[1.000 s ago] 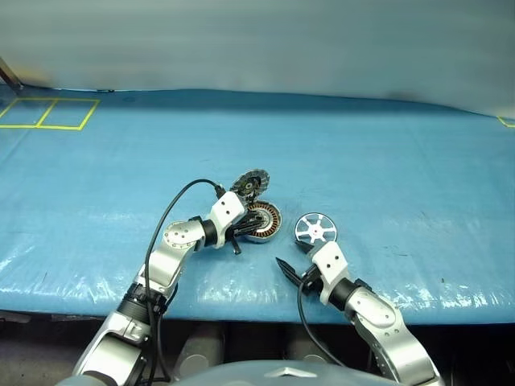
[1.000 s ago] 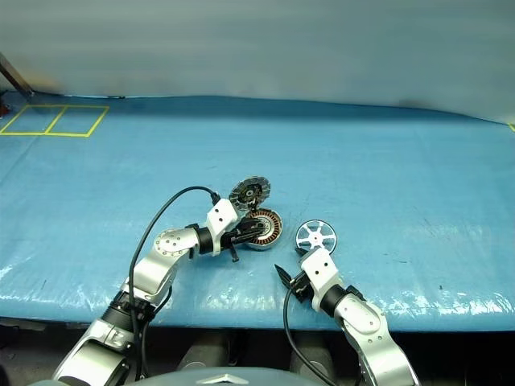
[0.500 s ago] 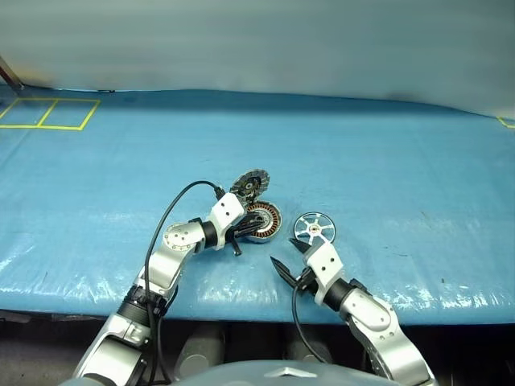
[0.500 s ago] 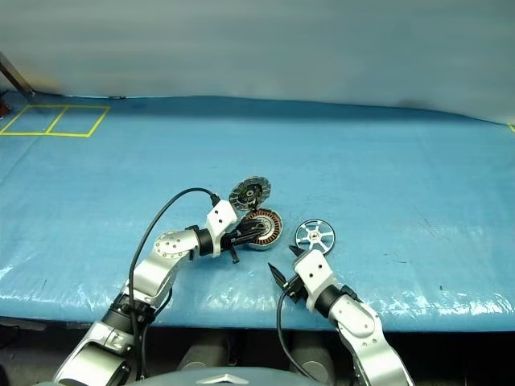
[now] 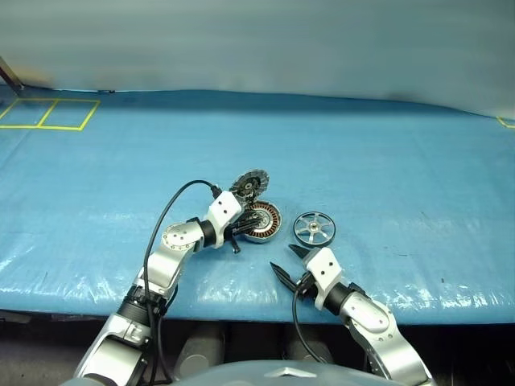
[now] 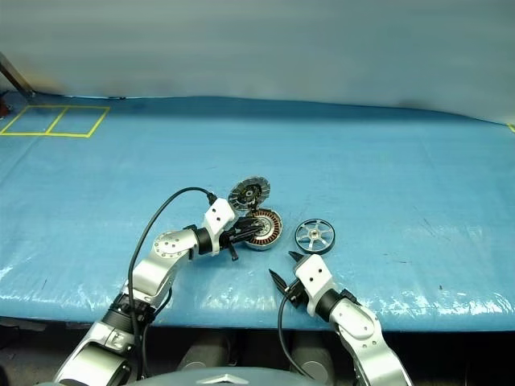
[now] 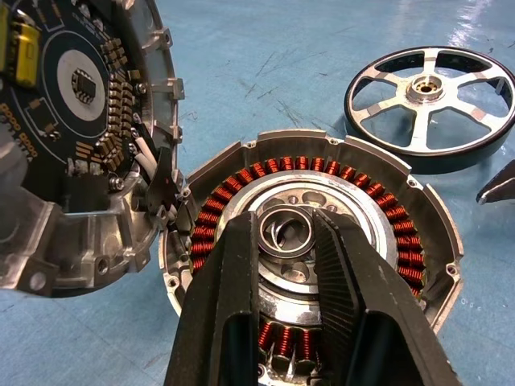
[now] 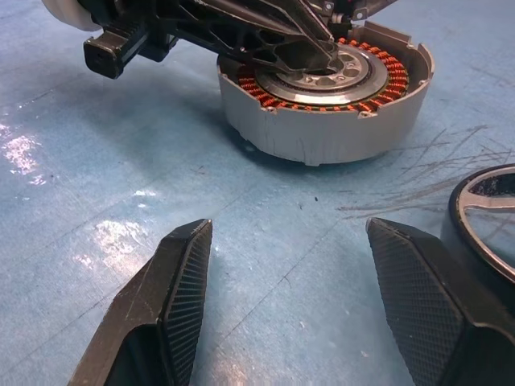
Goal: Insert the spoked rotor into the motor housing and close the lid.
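Fingers of the left gripper (image 7: 291,241), two black ribbed blades, reach into the open top of the motor housing (image 7: 418,217), a short round silver metal puck with a ring of copper-red windings. They stand a narrow gap apart on either side of the small steel bearing ring (image 7: 283,231) at its centre, and seem to pinch that ring, though the contact is hard to make out. The lid (image 7: 76,153), a round silver-grey disc with a dark circuit board on its inner face, stands tilted up and open at the housing's rim, hinged on the side away from the robot.

The right gripper (image 8: 286,297) has its two black fingers (image 8: 173,289) spread wide apart with nothing between them, hovering low over the worktop (image 5: 386,161) just in front of the housing. The spoked rotor (image 5: 314,228), a thin dark ring with silver spokes running to a central hub, lies flat on the blue plastic-covered worktop just beside the housing on the robot's right, apart from it, and just beyond the right gripper's fingertips; its rim edges in next to one right finger in the right wrist view. A black cable (image 5: 165,221) loops over the left arm. Yellow tape squares (image 5: 48,114) mark the far left corner of the worktop.
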`<state>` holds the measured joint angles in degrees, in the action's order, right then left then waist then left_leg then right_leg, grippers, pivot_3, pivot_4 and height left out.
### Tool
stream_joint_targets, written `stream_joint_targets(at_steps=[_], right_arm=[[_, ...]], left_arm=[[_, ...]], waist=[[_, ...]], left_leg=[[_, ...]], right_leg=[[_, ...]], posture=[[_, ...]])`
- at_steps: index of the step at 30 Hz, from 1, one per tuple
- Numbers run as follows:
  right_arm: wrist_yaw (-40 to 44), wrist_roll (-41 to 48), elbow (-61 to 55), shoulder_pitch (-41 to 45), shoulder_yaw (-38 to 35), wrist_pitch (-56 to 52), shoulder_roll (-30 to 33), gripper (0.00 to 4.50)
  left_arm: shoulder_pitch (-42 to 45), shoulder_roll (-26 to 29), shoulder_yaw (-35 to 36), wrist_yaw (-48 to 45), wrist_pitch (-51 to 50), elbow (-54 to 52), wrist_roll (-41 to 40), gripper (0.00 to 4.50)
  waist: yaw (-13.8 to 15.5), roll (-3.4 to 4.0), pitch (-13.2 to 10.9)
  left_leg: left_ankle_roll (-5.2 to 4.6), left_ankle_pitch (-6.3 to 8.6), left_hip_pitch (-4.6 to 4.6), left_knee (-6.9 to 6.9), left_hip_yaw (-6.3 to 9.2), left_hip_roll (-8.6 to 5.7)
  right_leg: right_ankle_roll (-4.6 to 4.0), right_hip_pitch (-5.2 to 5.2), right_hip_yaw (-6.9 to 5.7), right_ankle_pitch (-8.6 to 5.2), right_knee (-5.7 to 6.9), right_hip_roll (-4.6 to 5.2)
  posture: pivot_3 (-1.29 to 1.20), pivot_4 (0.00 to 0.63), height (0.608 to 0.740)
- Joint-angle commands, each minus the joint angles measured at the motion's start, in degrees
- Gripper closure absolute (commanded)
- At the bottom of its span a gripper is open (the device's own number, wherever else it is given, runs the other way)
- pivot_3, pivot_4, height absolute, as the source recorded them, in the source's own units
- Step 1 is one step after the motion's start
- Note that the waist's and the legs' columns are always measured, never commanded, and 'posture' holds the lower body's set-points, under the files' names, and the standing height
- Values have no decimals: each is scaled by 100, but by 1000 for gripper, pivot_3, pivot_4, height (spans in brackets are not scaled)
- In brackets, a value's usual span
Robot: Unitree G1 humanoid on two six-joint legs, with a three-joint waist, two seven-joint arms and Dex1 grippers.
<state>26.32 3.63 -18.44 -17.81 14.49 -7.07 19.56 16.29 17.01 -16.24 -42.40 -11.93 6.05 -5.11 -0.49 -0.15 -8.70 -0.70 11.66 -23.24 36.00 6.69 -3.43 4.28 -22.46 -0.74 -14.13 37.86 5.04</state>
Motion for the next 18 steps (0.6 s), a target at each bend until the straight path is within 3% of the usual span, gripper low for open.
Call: stream_joint_targets(at_steps=[1,18], right_arm=[[33,55,-115,0,-66,170,-6,1245],[-16,28,-235,-57,-37,48,-16,1245]], left_arm=[[-98,22,-118,-130,-125,-8,11,3862],[-9,-150,-82,-111,-227,-6,-60,3862]], waist=[[1,0,0],[41,0,0]], left_leg=[[0,0,0,0,0,0],[0,0,0,0,1,-1]], right_leg=[[0,0,0,0,0,0],[0,1,-1,-1,-1,3]], posture=[[0,150,740],[0,150,740]])
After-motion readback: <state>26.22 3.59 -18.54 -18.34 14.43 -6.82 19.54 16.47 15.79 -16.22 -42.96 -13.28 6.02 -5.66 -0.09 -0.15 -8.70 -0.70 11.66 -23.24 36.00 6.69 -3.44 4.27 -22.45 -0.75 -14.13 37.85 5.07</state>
